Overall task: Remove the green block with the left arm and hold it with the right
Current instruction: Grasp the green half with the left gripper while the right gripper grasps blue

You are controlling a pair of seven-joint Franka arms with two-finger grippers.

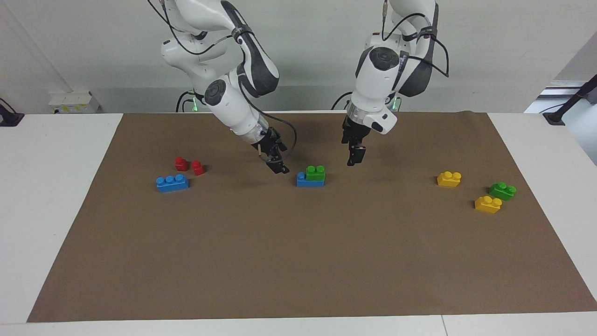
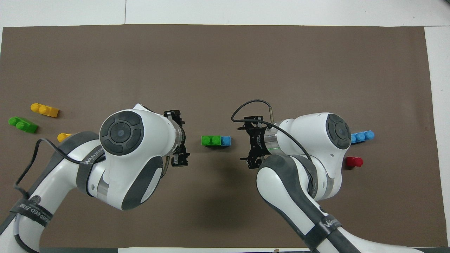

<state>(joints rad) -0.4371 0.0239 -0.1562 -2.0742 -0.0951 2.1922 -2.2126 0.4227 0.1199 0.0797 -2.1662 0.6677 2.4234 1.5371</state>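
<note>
We note the green block (image 1: 315, 172) sits on the blue brick (image 1: 309, 181), mid-counter. Left gripper (image 1: 353, 160) and right gripper (image 1: 279, 168) flank it, jaws wide open, empty. Removal not yet done.

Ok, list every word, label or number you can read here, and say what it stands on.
"WANJEED": grey band on the left arm.
Band lower on the same arm: partly readable, "EED" then unclear marks.
Band on the right arm: lettering too slanted to read.
Bricks and mat: no text.
</note>
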